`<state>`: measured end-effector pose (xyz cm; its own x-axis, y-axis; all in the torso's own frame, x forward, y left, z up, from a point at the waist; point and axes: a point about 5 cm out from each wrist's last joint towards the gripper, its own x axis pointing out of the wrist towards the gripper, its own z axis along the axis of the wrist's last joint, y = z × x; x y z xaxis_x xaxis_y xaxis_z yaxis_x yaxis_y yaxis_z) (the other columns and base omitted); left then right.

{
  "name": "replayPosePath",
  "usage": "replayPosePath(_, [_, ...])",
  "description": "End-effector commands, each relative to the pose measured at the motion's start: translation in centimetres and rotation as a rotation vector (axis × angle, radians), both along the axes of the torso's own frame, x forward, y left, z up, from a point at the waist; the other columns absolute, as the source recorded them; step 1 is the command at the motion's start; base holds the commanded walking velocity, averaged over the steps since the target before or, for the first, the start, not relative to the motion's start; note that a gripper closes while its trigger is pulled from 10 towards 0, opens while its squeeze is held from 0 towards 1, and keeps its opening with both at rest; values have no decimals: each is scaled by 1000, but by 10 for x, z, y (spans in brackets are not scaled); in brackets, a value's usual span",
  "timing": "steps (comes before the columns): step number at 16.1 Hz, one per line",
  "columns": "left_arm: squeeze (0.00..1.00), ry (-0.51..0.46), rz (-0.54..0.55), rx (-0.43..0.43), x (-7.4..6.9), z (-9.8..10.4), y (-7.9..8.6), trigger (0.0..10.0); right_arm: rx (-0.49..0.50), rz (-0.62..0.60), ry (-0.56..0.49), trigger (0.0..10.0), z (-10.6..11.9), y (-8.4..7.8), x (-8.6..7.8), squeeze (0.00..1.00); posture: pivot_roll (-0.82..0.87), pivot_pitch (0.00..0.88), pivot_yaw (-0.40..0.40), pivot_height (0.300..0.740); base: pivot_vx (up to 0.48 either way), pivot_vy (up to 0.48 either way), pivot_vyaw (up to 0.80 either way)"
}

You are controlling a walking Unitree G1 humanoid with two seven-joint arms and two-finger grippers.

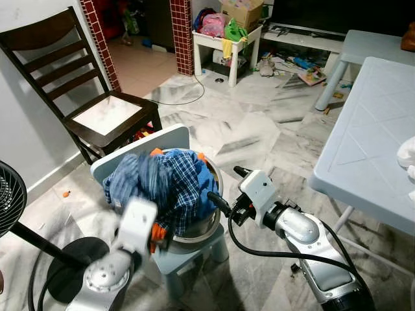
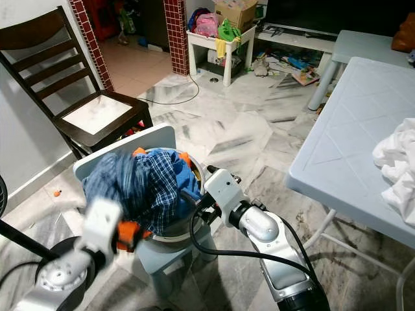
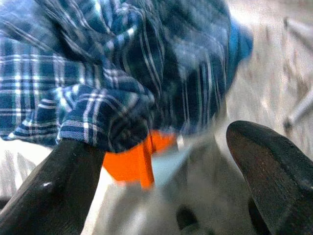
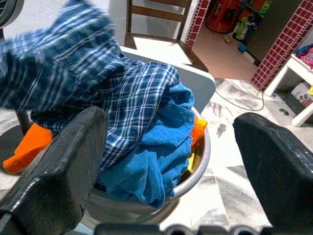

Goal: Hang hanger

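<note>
No hanger to be seen anywhere, just a metal basin (image 1: 206, 223) on a small stool (image 1: 170, 138), heaped with a plaid shirt (image 1: 170, 181), blue cloth (image 4: 161, 147) and something orange (image 3: 132, 161). The left tool (image 3: 166, 171) is spread wide, low against the pile and blurry. The right tool (image 4: 171, 161) is spread too, just beside the basin rim. The pale tabletop (image 2: 350, 155) carries a white cloth (image 2: 399, 165).

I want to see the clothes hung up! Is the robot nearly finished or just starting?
Just starting. Nothing looks hung yet: the plaid shirt and blue cloth are piled in the metal basin on the small chair. Right now both open grippers, left gripper and right gripper, are at the pile, holding nothing. I can't see a hanger, so lifting and hanging remain.
</note>
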<state>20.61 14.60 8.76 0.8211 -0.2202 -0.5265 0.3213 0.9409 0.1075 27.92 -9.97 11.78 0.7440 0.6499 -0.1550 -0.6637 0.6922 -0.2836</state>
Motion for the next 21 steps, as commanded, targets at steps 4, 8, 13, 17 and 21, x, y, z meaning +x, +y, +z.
replayPosePath(4, [1000,-122,36,-33,17,16,-4,10000,-1,6,-17,10000,3,2,3,0,-7,47,32,740,0,0,0])
replayPosePath(8, [1000,31,-40,-54,1,4,-4,10000,0,37,-18,10000,3,7,8,0,40,26,-5,740,0,0,0])
replayPosePath(13, [1000,40,-267,208,-17,-10,6,10000,1,73,-44,10000,10,18,24,0,69,0,-25,740,0,0,0])
replayPosePath(17, [1000,128,-341,120,-22,-15,-8,10000,-16,93,-45,10000,6,14,23,0,47,0,-41,740,0,0,0])
replayPosePath(21, [302,-80,97,48,-14,-21,17,10000,-29,86,-43,10000,4,9,26,0,46,0,-43,740,0,0,0])
